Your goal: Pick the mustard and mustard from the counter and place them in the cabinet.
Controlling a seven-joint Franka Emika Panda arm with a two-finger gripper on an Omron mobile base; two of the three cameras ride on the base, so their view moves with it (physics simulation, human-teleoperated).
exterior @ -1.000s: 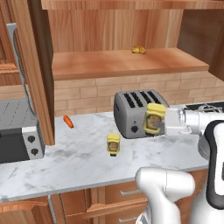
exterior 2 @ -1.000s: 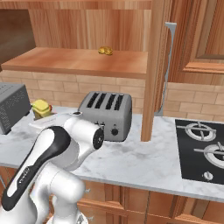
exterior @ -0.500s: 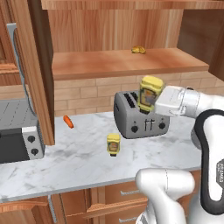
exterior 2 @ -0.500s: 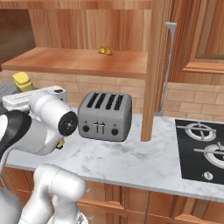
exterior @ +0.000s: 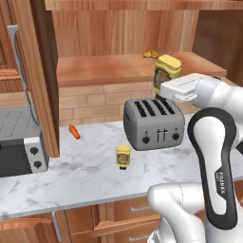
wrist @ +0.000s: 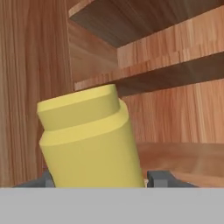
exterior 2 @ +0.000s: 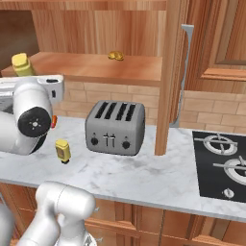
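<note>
Above toaster (exterior: 154,124): your gripper (exterior: 163,87) has jaws clamped on one mustard (exterior: 166,72), raised level w/ cabinet (exterior: 118,66) shelf so it can go straight in. 2nd mustard (exterior: 123,156) sits upright on counter (exterior: 85,173), waiting its turn.

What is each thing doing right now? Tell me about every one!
Held mustard: gripped, lifted above the toaster, near shelf height.
Gripper: shut on the held mustard.
Other mustard: standing on the counter, untouched.
Cabinet: door open, a small yellow-brown lump on its shelf.
Toaster: on the counter, slots empty.
Carrot: lying on the counter.
</note>
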